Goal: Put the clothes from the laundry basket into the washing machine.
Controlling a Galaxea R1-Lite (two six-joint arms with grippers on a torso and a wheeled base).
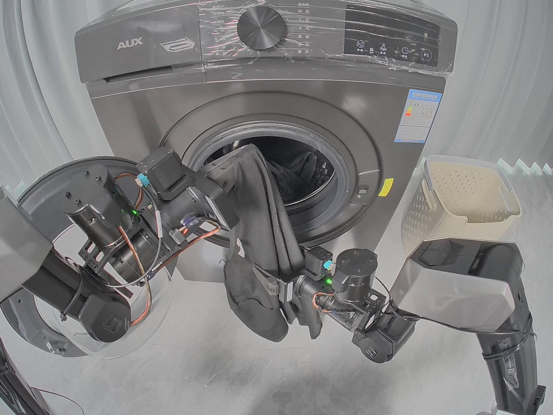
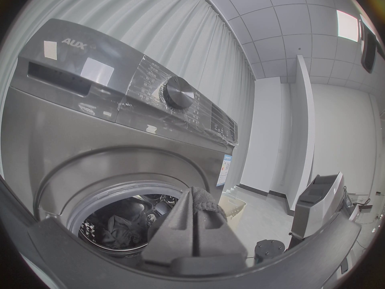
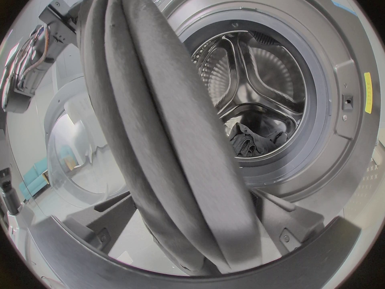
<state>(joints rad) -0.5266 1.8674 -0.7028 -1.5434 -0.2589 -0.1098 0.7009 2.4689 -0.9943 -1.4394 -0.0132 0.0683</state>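
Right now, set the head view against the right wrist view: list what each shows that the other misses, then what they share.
Head view, not the wrist: the control dial and display panel. Right wrist view, not the head: the drum's raised paddles. Both: the dark garment hanging across the mouth of the washing machine, the open door, and dark clothes lying in the drum.

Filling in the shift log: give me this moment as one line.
left hand: shut on dark garment at washing machine opening | right hand: open around its lower part | drum: clothes inside | door: open
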